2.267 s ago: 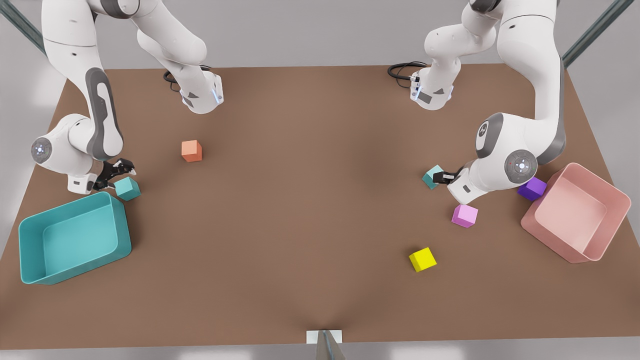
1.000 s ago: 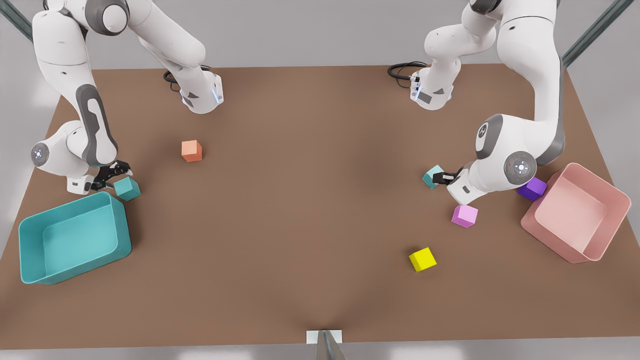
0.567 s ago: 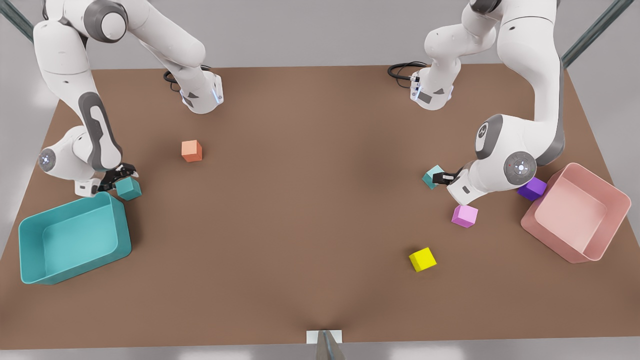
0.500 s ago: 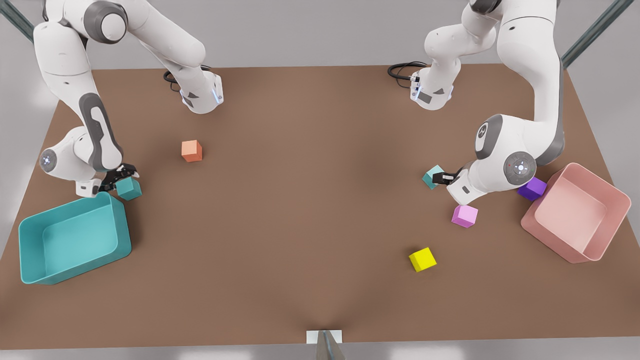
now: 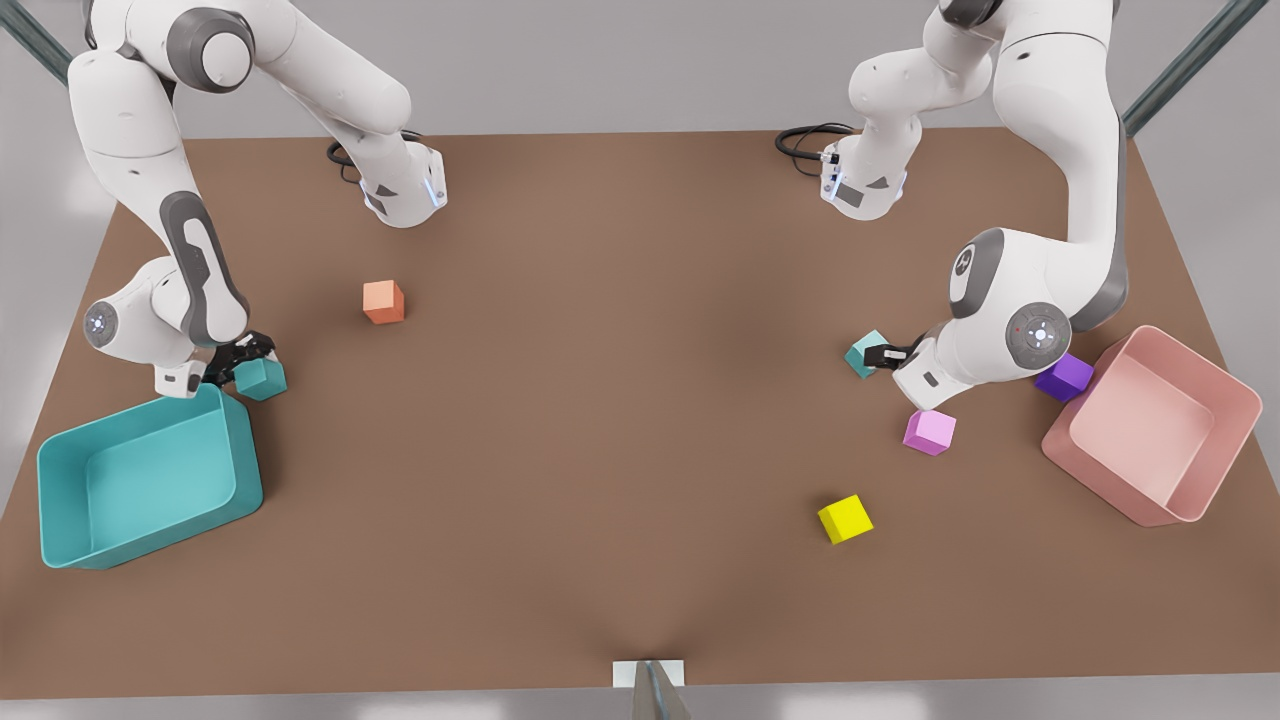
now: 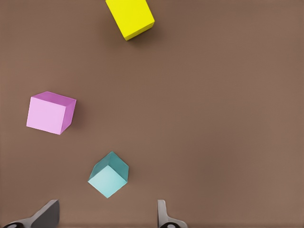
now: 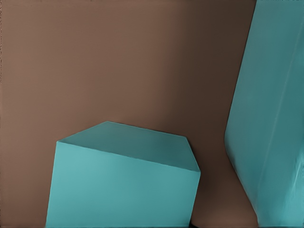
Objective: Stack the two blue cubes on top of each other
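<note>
One blue cube sits on the table by the teal bin's far corner, at the front view's left. My right gripper is right against this cube, which looms close in the right wrist view. The other blue cube lies at the front view's right. My left gripper is well above the table near it, open. In the left wrist view that cube rests just ahead of the gripper, between the lines of its two spread fingers and not touched.
A teal bin stands at the front left and a pink bin at the right. Loose cubes: orange, pink, yellow, purple by the left arm's wrist.
My right gripper has moved toward the front view's right and closed in on its blue cube, which shifted slightly the same way. The left arm has stayed still.
</note>
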Controlling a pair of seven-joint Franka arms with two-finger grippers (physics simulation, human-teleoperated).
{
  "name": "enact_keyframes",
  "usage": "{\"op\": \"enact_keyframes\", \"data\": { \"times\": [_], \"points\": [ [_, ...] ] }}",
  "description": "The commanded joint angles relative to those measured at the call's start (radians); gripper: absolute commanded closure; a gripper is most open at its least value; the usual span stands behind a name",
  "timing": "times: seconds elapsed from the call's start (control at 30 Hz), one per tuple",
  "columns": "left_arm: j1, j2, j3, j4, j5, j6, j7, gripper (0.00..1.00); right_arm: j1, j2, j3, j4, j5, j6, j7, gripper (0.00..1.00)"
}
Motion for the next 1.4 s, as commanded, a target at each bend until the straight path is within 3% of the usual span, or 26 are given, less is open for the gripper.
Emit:
{"op": "enact_keyframes", "data": {
  "times": [0.0,0.23,0.43,0.57,0.7,0.83,1.0,1.13,1.23,1.27,1.3,1.37],
  "points": [
    [0.000,-0.001,-0.001,0.000,0.001,0.000,-0.010,0.00,-0.002,-0.005,0.000,0.002,-0.002,-0.032,-0.035,0.33],
    [0.000,-0.001,-0.001,0.000,0.001,-0.003,-0.010,0.00,-0.006,-0.030,-0.002,-0.009,0.002,-0.098,-0.067,0.33],
    [0.000,-0.001,-0.001,0.000,0.001,-0.003,-0.010,0.00,0.004,-0.075,0.005,-0.026,0.064,-0.268,-0.072,0.33],
    [0.000,-0.001,-0.001,0.000,0.001,-0.003,-0.010,0.00,0.050,-0.117,0.043,-0.032,0.128,-0.337,-0.067,0.33],
    [0.000,-0.001,-0.001,0.000,0.001,-0.003,-0.010,0.00,0.211,-0.193,0.043,-0.021,0.214,-0.389,-0.049,0.33],
    [-0.002,-0.001,-0.001,0.000,0.001,-0.003,-0.012,0.00,0.481,-0.246,0.041,0.023,0.283,-0.383,0.204,0.33],
    [-0.002,-0.006,-0.001,0.002,0.001,-0.008,-0.012,0.00,0.894,-0.058,0.041,0.296,0.301,-0.219,0.798,0.33],
    [-0.003,-0.021,-0.045,0.074,0.001,-0.169,-0.102,0.00,1.139,0.155,0.038,0.538,0.291,-0.059,1.256,0.32],
    [-0.006,-0.011,-0.047,0.100,-0.004,-0.169,-0.391,0.00,1.276,0.313,0.031,0.693,0.136,0.013,1.583,0.32],
    [-0.008,0.011,-0.039,0.047,-0.005,-0.150,-0.554,0.00,1.290,0.358,0.029,0.742,0.114,0.013,1.634,0.32],
    [-0.015,-0.031,-0.001,-0.146,-0.004,0.044,-0.558,0.00,1.301,0.396,0.028,0.781,0.076,0.014,1.671,0.32],
    [-0.072,-0.069,0.157,-0.273,-0.021,0.199,-0.550,0.00,1.322,0.482,0.026,0.847,-0.015,0.051,1.764,0.32]
  ]
}}
